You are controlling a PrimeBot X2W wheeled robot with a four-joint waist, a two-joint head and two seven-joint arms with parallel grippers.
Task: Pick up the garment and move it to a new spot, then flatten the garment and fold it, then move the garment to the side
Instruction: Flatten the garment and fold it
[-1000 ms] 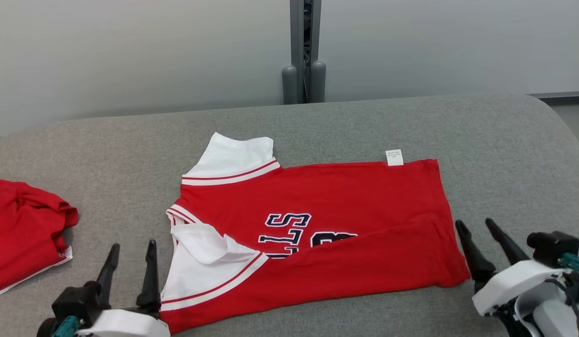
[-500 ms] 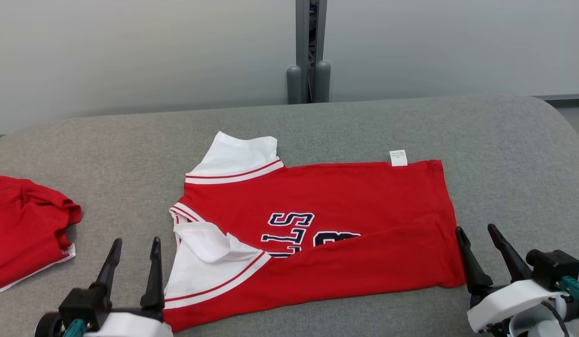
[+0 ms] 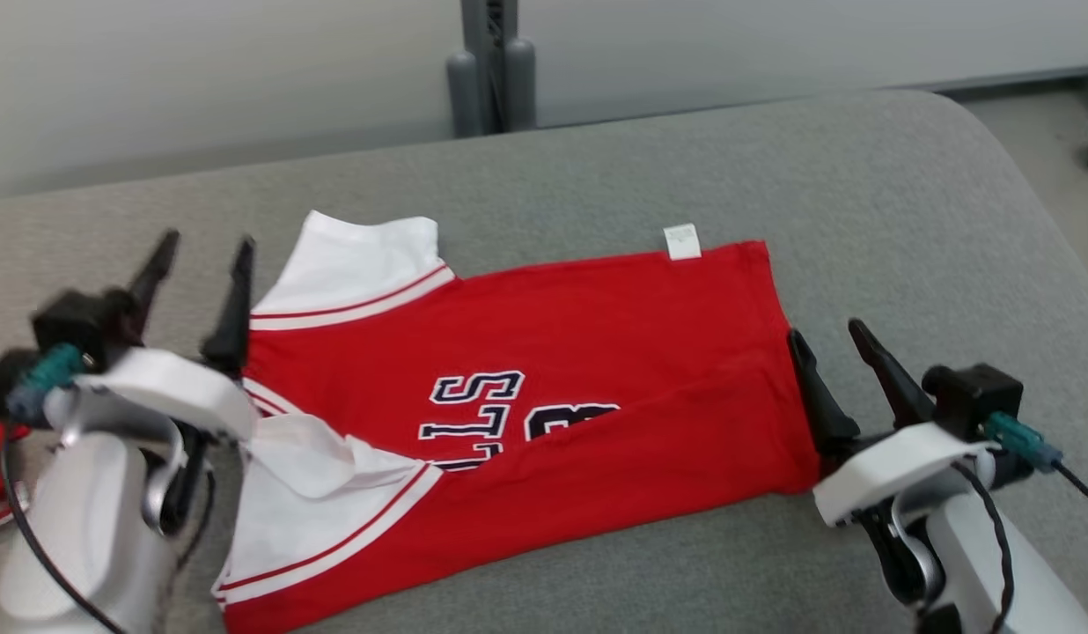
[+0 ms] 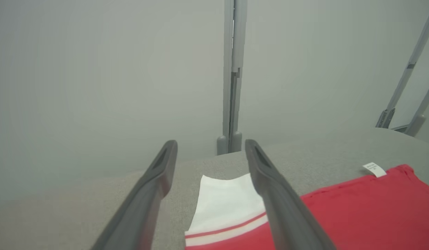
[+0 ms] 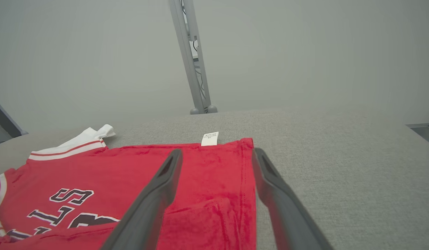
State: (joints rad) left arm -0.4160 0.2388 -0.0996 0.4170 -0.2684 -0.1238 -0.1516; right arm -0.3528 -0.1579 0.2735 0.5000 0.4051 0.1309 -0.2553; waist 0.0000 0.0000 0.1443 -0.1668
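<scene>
Now, with your left tool and right tool both wide and empty, pinch the soft, likely light shirt at its far corners.

Showing off the left gripper: two long tapering dark fingers, black block, white curved plastic bracket, teal cable plug, pale grey forearm. Matching on the right gripper, trailing a thin black cable.
</scene>
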